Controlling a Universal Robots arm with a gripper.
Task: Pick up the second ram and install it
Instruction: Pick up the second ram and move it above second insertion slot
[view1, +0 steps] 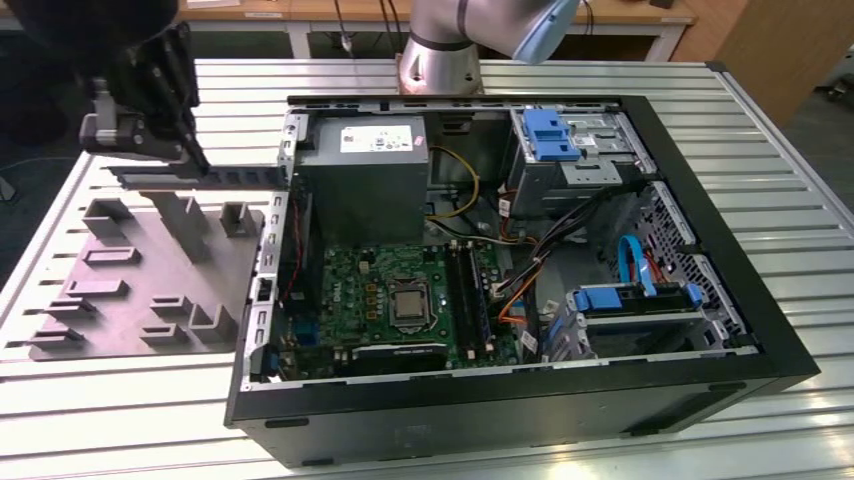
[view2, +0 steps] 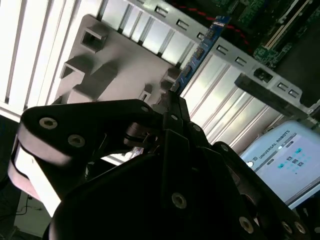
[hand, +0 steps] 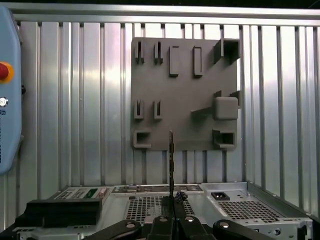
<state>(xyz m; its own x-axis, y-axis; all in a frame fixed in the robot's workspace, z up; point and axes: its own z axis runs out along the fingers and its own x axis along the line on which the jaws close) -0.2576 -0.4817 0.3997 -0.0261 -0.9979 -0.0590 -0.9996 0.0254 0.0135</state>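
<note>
My gripper (view1: 178, 150) hangs at the exterior view's left, above the far end of the grey holder tray (view1: 134, 290), and it is shut on the second ram (view1: 200, 177). This is a long, thin, dark stick held level, its free end reaching toward the open computer case (view1: 747, 330). In the first wrist view the ram (view2: 200, 50) (hand: 171, 155) shows edge-on, sticking out from between the closed fingers (view2: 172, 107). The tray (hand: 185, 120) lies below it. The motherboard's memory slots (view1: 467, 290) sit inside the case, beside the processor socket (view1: 404, 303).
The case's near wall (view1: 280, 190) stands just beyond the ram's free end. The grey power supply box (view1: 360, 180) sits inside at the back, with drive cages (view1: 574, 150) and cables at the exterior view's right. A teach pendant (view2: 285, 155) lies on the slatted table (view1: 120, 420).
</note>
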